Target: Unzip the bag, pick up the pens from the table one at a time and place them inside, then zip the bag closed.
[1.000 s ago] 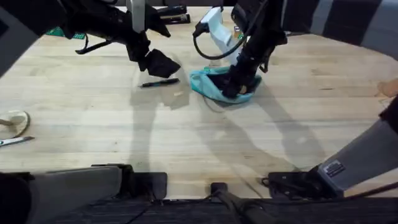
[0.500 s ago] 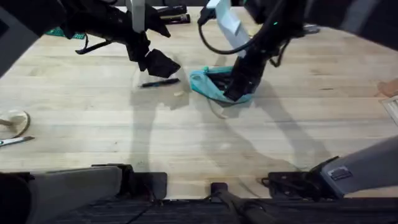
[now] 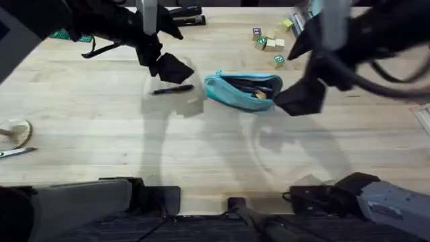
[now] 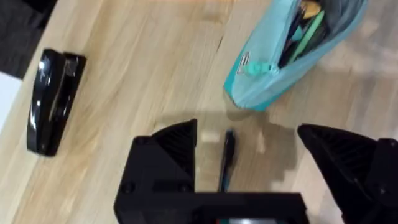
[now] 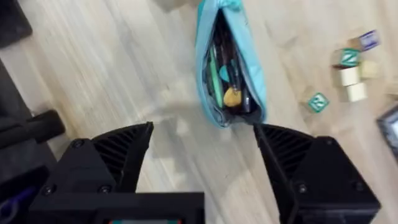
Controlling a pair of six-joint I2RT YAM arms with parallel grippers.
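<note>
Pen (image 3: pixel 172 89) on table, under left gripper (image 3: pixel 172 68)

A black stapler (image 4: pixel 53 99) lies on its side on the wood, and in the overhead view dark desk items (image 3: pixel 187 15) sit at the far edge of the surface, too dim to tell apart. Small wooden letter blocks (image 3: pixel 270 42) are scattered in a loose cluster at the far side — green, purple and plain faces show (image 5: pixel 347 65), some touching, one green block (image 5: pixel 318 102) lying apart from the rest. At the near left edge sits a pale round object (image 3: pixel 16 130), and just beside it the tip of scissors (image 3: pixel 16 152) pokes in — metal blades. A green item (image 3: pixel 70 35) lies at the far left corner.
</note>
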